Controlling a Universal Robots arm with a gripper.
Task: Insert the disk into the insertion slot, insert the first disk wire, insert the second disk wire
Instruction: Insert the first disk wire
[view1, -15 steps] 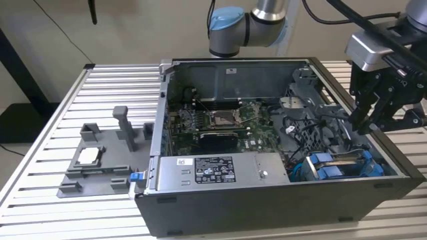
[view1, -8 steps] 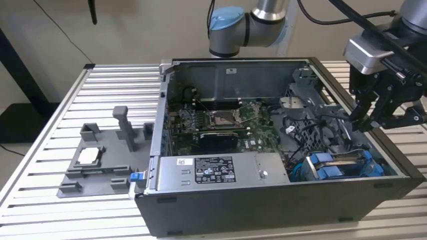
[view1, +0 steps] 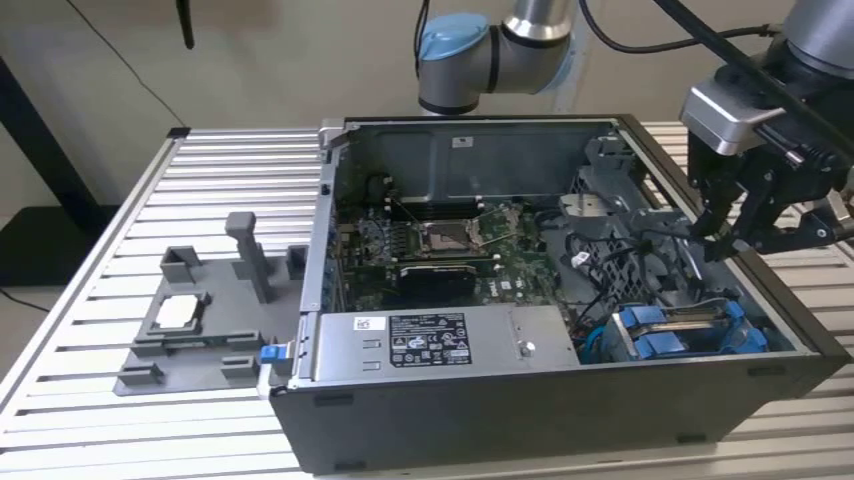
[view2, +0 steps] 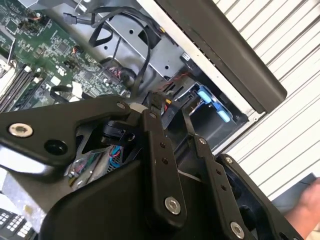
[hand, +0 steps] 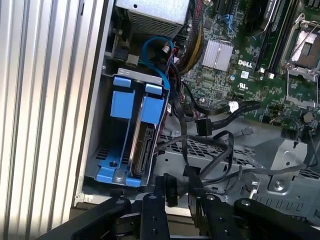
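On the exterior view's left I see a grey fixture (view1: 187, 340) on the slatted table (view1: 227, 165), with a small flat silver part (view1: 178, 312) seated in one of its pockets. Beside it stands the open computer case (view1: 534, 410). Inside, the long grey power supply box (view1: 427, 345) lies along the near wall and the motherboard (view1: 447, 245) sits behind it. The insertion slot (view1: 663, 345) takes the corner toward the exterior view's right.

In the first wrist view that slot holds the disk (hand: 144, 147), standing on edge in its blue carrier and seated inside the metal cage, next to a second blue tab (hand: 122, 97). A blue cable (hand: 150, 45) loops over the bay, and loose black cables (hand: 220, 142) lie across the perforated plate (hand: 200, 147) beside it.

My gripper (view1: 731, 235) hangs over the case's wall on the exterior view's right, close to the bay. A black plug (hand: 171, 190) sits at its tip; the gripper is clamped on it.
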